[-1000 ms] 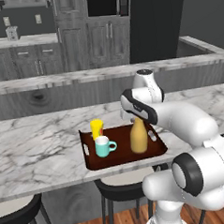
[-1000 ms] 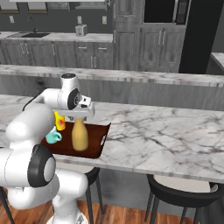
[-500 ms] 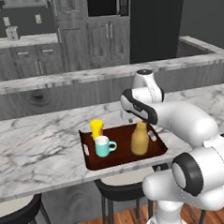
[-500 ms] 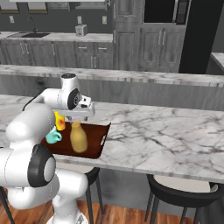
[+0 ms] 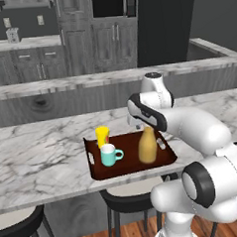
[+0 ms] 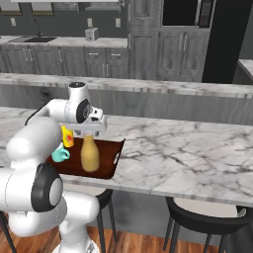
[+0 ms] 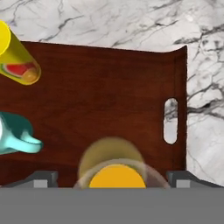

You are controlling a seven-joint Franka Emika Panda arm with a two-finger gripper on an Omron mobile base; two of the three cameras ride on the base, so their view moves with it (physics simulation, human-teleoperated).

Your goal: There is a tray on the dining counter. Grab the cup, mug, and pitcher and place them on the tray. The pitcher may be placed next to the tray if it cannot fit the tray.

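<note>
Standing on one tray (image 5: 128, 165) are one cup (image 5: 102, 136), one mug (image 5: 109, 155) and one pitcher (image 5: 147, 145), claw (image 7: 112, 179) spread wide above.

On the desk (image 5: 43, 155): one tray (image 5: 131, 164). On the tray: one cup (image 5: 102, 135), one mug (image 5: 109, 155), one pitcher (image 5: 147, 145). Under the desk: three stools (image 6: 207, 217). On the far worktop behind the desk: one toaster (image 6: 91, 34).

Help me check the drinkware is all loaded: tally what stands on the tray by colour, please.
Bright yellow: 1, the cup
Teal: 1, the mug
Mustard yellow: 1, the pitcher
Total: 3, all on the tray.
</note>
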